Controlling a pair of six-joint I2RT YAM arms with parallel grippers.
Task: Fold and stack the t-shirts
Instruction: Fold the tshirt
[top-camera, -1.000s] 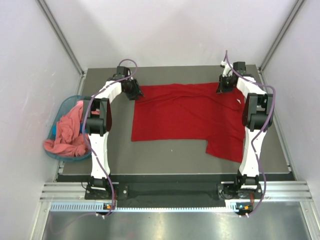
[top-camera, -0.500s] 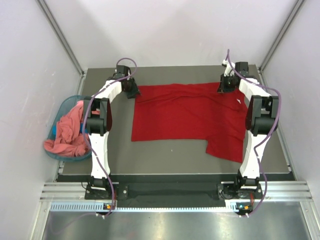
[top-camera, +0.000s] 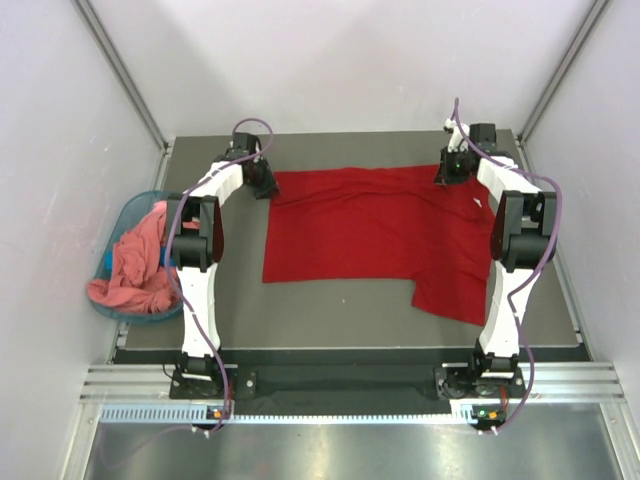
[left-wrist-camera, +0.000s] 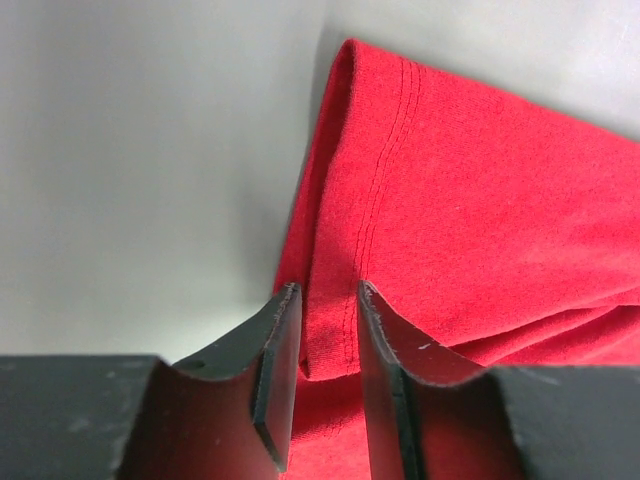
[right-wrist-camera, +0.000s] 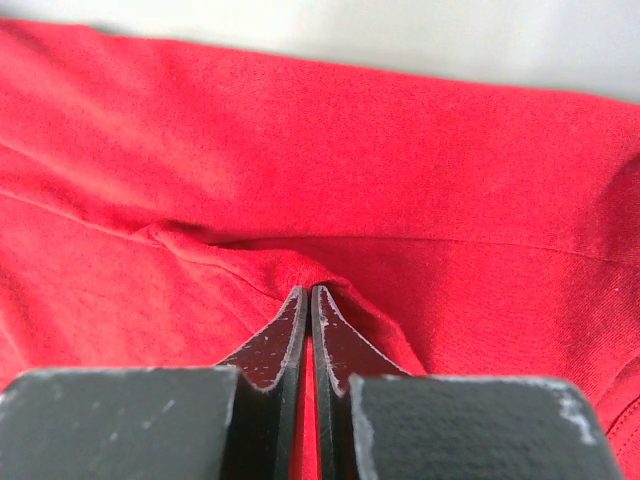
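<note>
Red t-shirt (top-camera: 370, 225) lies long axis left-right on desk (top-camera: 340, 310): right hand (right-wrist-camera: 308, 292) clenched on its far-right edge, left hand (left-wrist-camera: 327, 292) unclenched, straddling the far-left hem, nothing gripped yet.

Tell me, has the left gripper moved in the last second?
Yes, slightly: the left gripper edged left along the table's far edge, at the red t-shirt's corner.

Deep red t-shirt (top-camera: 370, 225) lies spread flat on the far half of the worktop (top-camera: 340, 310), one sleeve jutting towards the near right; small white label (top-camera: 477, 205) by its right side; double-stitched hem at the far-left corner; a pucker raised at the far-right edge; salmon-pink t-shirt (top-camera: 135, 265) sits crumpled in the teal basket (top-camera: 128, 205), spilling over its near rim.
</note>
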